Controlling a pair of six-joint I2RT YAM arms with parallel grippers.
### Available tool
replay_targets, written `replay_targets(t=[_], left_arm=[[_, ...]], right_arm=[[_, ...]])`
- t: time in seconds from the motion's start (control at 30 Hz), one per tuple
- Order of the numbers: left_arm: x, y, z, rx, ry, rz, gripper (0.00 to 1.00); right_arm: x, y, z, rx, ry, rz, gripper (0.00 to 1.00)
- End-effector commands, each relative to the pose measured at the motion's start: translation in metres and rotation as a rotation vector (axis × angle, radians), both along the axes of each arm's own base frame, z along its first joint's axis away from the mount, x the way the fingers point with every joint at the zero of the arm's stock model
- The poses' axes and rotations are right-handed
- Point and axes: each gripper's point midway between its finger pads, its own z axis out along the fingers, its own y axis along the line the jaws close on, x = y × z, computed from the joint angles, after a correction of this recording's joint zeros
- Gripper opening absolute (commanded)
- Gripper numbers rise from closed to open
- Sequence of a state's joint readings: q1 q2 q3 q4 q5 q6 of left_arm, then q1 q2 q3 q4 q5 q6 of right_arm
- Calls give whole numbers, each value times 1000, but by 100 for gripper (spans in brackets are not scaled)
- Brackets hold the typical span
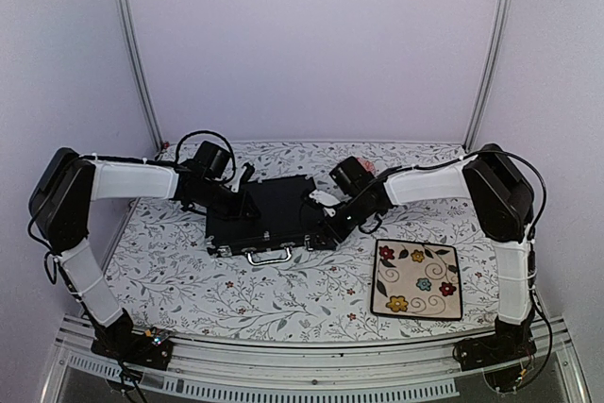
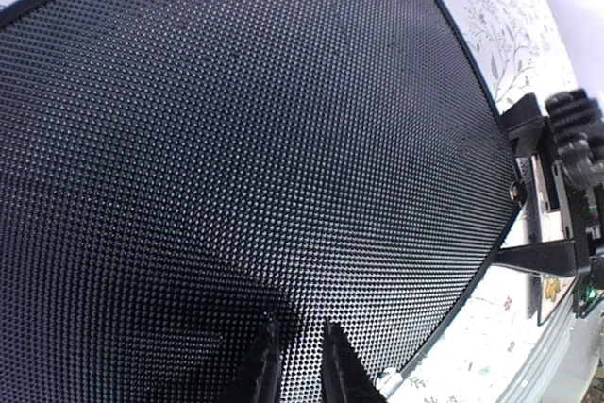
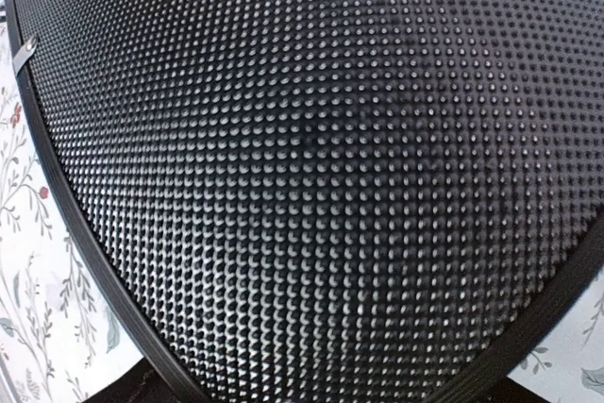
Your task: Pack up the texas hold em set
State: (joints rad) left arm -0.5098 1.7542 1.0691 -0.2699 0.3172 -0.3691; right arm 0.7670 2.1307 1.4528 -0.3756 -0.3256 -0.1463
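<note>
The black case [image 1: 269, 214] of the texas hold em set lies closed on the flowered table, its silver handle [image 1: 268, 255] facing the near edge. My left gripper [image 1: 245, 197] rests over the lid's left end. In the left wrist view its tips [image 2: 300, 323] stand a narrow gap apart on the dimpled lid [image 2: 236, 139], with nothing between them. My right gripper [image 1: 327, 203] is at the lid's right end. The right wrist view is filled by the lid [image 3: 330, 167], and the fingertips just show at the bottom edge. Chips, cards and dice are out of view.
A cream square plate with flowers [image 1: 416, 278] lies to the right of the case. A pink patterned bowl [image 1: 367, 168] sits behind the right wrist. Metal posts and white walls close in the back and sides.
</note>
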Motion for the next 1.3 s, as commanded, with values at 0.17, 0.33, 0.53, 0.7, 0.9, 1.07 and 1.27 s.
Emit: replay_targets(t=[0.17, 0.33, 0.53, 0.7, 0.9, 1.07, 1.27], left_arm=[[-40, 28, -65, 183, 191, -5, 19], [-42, 30, -68, 192, 192, -8, 19], [-43, 30, -68, 187, 192, -10, 19], [-43, 30, -66, 184, 189, -12, 19], [-44, 30, -66, 186, 187, -14, 19], [-44, 30, -66, 187, 188, -15, 19], [-43, 31, -67, 192, 187, -17, 19]], right_arm=[[-15, -6, 56, 53, -261, 163, 83], [-10, -5, 73, 37, -387, 262, 84], [-3, 11, 83, 35, -503, 374, 86], [-4, 27, 71, -32, -608, 459, 89], [2, 34, 53, -95, -644, 477, 92], [2, 34, 38, -131, -647, 505, 92], [0, 32, 24, -175, -657, 545, 91]])
